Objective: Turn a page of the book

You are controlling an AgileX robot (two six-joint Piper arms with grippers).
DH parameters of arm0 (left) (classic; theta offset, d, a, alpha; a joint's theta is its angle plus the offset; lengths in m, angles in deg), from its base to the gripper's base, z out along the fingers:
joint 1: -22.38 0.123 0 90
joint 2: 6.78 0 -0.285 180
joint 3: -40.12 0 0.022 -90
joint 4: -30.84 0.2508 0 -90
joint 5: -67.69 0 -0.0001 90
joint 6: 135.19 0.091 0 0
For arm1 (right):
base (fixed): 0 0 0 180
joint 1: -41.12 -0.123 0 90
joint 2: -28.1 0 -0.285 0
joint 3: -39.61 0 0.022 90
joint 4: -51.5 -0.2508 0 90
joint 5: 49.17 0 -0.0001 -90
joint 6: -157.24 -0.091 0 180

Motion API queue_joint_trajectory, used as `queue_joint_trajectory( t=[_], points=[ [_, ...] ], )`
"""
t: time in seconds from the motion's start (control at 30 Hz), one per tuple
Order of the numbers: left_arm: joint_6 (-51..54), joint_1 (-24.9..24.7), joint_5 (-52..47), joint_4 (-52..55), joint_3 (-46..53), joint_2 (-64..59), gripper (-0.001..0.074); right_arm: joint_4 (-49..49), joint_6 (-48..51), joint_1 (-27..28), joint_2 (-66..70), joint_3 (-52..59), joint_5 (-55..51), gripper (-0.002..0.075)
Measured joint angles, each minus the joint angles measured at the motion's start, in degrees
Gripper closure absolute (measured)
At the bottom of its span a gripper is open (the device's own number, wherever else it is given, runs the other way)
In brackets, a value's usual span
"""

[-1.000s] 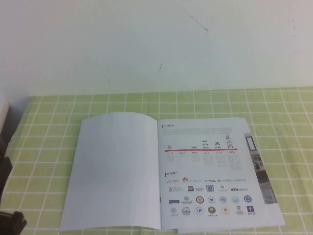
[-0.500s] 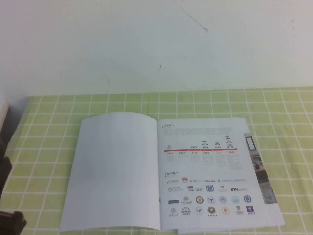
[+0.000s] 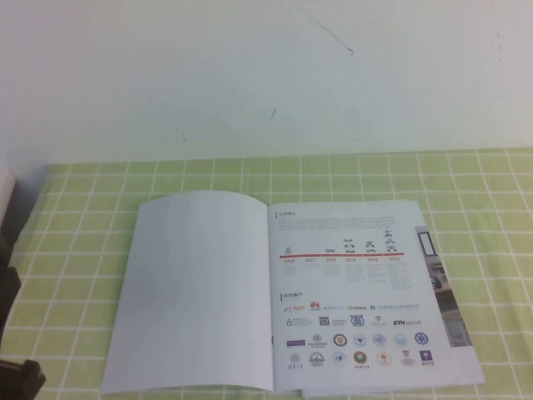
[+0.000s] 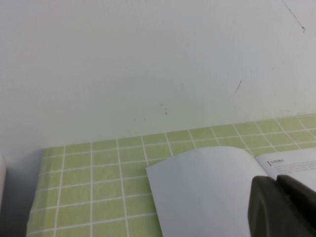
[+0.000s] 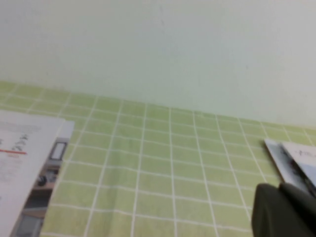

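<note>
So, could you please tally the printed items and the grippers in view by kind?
Booklets: 2, the open book and the grey-photo booklet under it.
Loose printed paper: 1, near the right gripper.
Grippers: 2, left gripper beside the turned page, right gripper off the book's right side.
Total: 5.

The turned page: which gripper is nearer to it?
Left. The left gripper sits at the near-left of the turned page, off its edge. The right gripper is in motion beyond the book, further right.

dark, matte, rounded left claw [image 4: 284, 207] and right claw [image 5: 284, 212].
</note>
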Motion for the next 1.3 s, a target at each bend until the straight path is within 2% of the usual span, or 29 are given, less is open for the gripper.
queue_joint_trajectory(
  t=[0.1,0.37,1.17,1.3],
  points=[
    [0.0,0.0,0.0,0.0,0.0,0.0,0.0739,4.5,-5.3,2.1,-2.7,1.9,-2.1,0.0729],
    [0.0,0.0,0.0,0.0,0.0,0.0,0.0739,10.7,-15.7,2.0,-3.5,2.0,-11.4,0.0729],
    [0.0,0.0,0.0,0.5,0.0,0.0,0.0739,11.3,-16.3,2.0,-3.5,1.8,-12.3,0.0729],
    [0.0,0.0,-1.6,5.5,0.0,0.0,0.0739,11.3,-16.3,2.0,-3.5,1.8,-12.3,0.0729]
  ],
)
